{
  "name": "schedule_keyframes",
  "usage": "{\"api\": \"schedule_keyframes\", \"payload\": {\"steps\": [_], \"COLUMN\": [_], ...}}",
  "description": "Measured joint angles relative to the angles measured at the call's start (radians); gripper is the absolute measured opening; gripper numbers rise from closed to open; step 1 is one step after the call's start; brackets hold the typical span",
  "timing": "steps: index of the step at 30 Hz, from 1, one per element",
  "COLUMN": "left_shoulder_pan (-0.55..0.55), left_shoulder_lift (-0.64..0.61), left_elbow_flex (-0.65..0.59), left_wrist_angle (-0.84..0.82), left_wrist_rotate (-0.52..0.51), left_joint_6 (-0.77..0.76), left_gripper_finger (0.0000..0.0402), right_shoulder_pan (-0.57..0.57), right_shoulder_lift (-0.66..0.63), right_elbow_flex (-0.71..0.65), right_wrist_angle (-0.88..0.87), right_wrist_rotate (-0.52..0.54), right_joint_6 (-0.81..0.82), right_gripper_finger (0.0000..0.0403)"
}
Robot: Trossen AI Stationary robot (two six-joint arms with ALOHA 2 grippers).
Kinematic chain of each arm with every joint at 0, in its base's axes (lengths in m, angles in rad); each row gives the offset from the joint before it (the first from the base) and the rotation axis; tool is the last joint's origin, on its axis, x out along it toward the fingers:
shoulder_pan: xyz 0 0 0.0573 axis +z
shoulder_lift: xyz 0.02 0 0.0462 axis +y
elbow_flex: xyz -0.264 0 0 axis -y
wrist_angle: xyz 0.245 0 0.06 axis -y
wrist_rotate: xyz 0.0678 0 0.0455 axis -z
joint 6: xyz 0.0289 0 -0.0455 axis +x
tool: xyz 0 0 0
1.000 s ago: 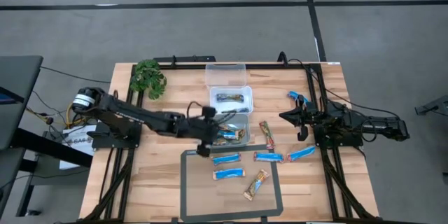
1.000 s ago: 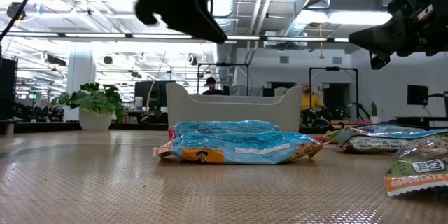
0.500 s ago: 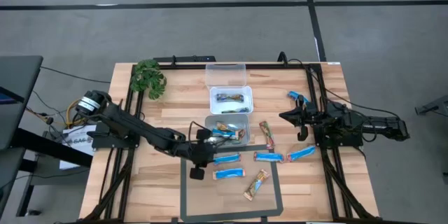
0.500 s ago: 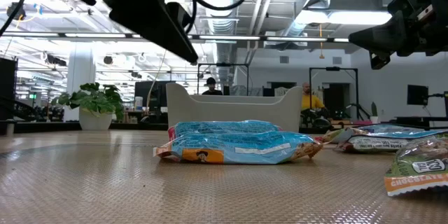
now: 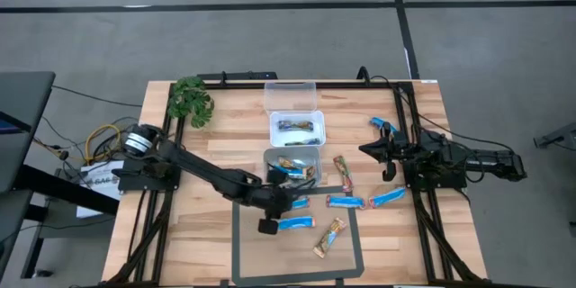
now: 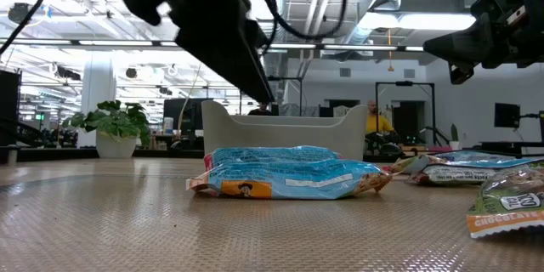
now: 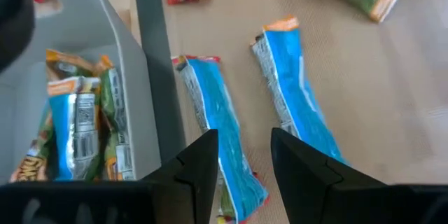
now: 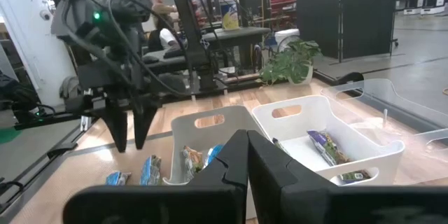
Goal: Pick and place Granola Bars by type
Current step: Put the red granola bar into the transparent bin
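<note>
Two blue bars (image 7: 210,112) (image 7: 297,98) lie side by side on the desk (image 5: 207,234), just beside the nearer bin (image 5: 310,157). The left gripper (image 7: 241,157) hangs above, fingers apart, empty, aligned with their long axes. The right gripper (image 5: 364,150), shut and empty, waits well apart, so the left arm is nearer.

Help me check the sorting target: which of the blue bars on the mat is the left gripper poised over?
The left gripper hangs open by the two left-hand blue bars, at their left ends beside the bin. The other two blue bars lie farther right.
</note>
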State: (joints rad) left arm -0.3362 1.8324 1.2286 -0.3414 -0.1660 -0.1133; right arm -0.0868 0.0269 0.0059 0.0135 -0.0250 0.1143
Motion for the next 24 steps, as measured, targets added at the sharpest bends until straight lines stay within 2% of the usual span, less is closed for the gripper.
{"api": "schedule_keyframes", "payload": {"steps": [12, 18, 24], "left_shoulder_pan": [0.068, 0.083, 0.083], "left_shoulder_lift": [0.186, 0.232, 0.232], "left_elbow_flex": [0.21, 0.23, 0.225], "left_wrist_angle": [-0.227, -0.263, -0.266], "left_wrist_rotate": [0.038, 0.098, 0.106], "left_joint_6": [-0.033, -0.058, -0.06], "left_gripper_finger": [0.0126, 0.0126, 0.0126], "right_shoulder_pan": [0.0, 0.0, 0.0], "right_shoulder_lift": [0.0, 0.0, 0.0], "right_elbow_flex": [0.0, 0.0, 0.0], "right_wrist_angle": [0.0, 0.0, 0.0], "right_wrist_rotate": [0.0, 0.0, 0.0], "right_joint_6": [0.0, 0.0, 0.0], "right_gripper_finger": [0.0, 0.0, 0.0]}}
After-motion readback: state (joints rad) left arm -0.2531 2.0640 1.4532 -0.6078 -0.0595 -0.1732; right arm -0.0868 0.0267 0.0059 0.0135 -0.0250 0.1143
